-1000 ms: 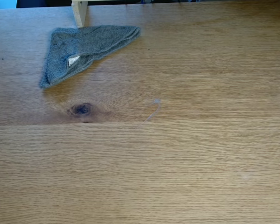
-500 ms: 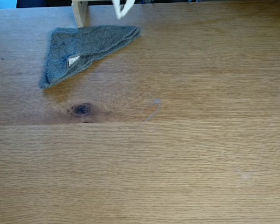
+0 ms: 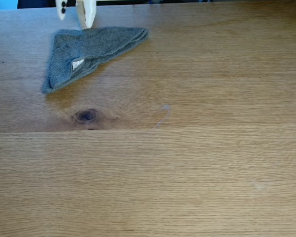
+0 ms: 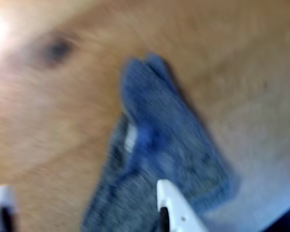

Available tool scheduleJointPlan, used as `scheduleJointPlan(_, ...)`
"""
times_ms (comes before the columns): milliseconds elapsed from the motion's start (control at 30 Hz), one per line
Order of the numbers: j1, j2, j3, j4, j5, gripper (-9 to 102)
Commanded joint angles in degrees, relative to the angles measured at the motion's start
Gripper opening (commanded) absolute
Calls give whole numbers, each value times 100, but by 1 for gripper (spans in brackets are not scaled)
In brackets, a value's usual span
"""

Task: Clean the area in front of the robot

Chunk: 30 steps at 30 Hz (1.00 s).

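The light-oak tabletop fills the fixed view, with a dark knot and a faint pale streak near the plank seam. A crumpled grey terry cloth lies at the far left. Only the white fingertips of my gripper show, at the top edge just behind the cloth's far end. In the blurred wrist view my gripper is open, its two white fingertips wide apart above the cloth, with the knot beyond on the wood. Nothing is held.
A pale wooden post stands at the back edge just behind the cloth, between the two fingertips in the fixed view. A blue patch shows past the table's far left corner.
The gripper was out of the fixed view a second ago. It came in at the top edge right of the post, then moved left to hang over the cloth's far end.
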<state>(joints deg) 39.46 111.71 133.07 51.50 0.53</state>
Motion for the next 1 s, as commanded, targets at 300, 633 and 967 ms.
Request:
scheduleJointPlan(300,1494,-2918,-615,-1169,-2145,40)
scheduleJointPlan(633,1582,-4228,-606,-3094,-3296,41)
scheduleJointPlan(967,1204,-4922,-677,-2979,-4025,3)
